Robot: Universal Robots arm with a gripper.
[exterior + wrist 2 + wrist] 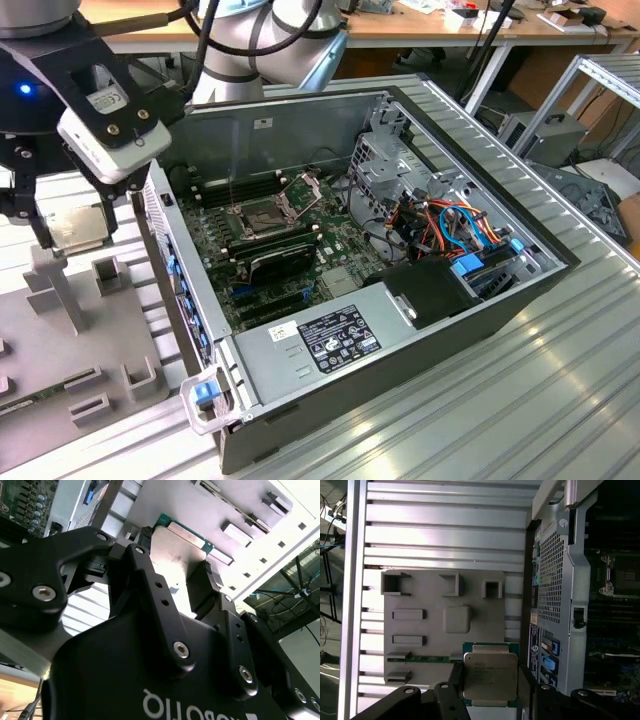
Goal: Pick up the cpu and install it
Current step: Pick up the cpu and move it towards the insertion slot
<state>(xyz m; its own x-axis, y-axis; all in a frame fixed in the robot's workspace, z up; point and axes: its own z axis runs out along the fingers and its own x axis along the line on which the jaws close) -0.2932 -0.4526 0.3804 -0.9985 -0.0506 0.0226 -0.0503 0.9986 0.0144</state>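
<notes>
The cpu (78, 225), a flat square chip with a dull silver top on a green edge, hangs between my gripper's (75, 234) black fingers at the exterior view's left. It sits above the grey fixture plate (90, 330), outside the open computer case. In both wrist views the fingers (456, 677) press against opposite sides of the cpu (490, 672) (175, 547). The gripper (490, 679) (176, 555) is shut on it. The dark socket (262, 215) with its raised metal frame lies on the green motherboard (330, 250) inside the case.
The case's perforated side wall (552, 585) stands between the fixture plate (435, 605) and the socket (620, 575). Grey posts (50, 285) rise from the plate under the gripper. A drive cage and coloured cables (450, 220) fill the case's far end, with a power supply (330, 340) in front.
</notes>
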